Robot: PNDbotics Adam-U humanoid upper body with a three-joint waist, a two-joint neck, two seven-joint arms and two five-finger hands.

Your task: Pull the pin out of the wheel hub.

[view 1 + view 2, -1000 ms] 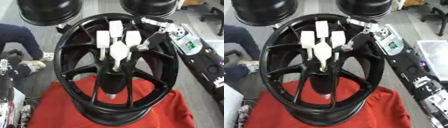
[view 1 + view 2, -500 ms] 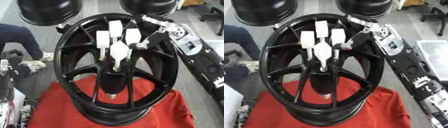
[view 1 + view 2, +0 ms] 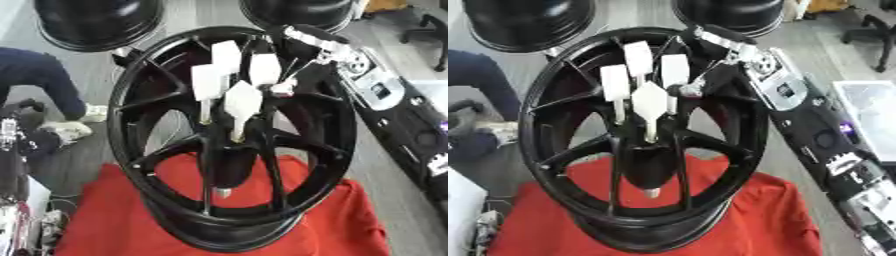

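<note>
A big black spoked wheel (image 3: 157,165) lies face up on a red cloth (image 3: 350,220). Several white paddle-headed pins stick out of its hub (image 3: 229,150): one on the left (image 3: 208,82), one on top (image 3: 227,52), one on the right (image 3: 264,67) and one in front (image 3: 242,100). My right hand (image 3: 308,39), black and silver, comes in from the upper right over the rim. Its tip (image 3: 689,90) lies right beside the right-hand pin (image 3: 674,70), at the pin's lower end. Whether it holds that pin is hidden. My left hand shows at the left edge.
Two more black rims (image 3: 96,20) (image 3: 297,10) stand behind the wheel. My black and silver right arm runs along the right. A person in dark blue (image 3: 35,80) sits at the left.
None of the pins has left the hub. The right hand has stayed beside the right-hand pin. The wheel has turned a little.
</note>
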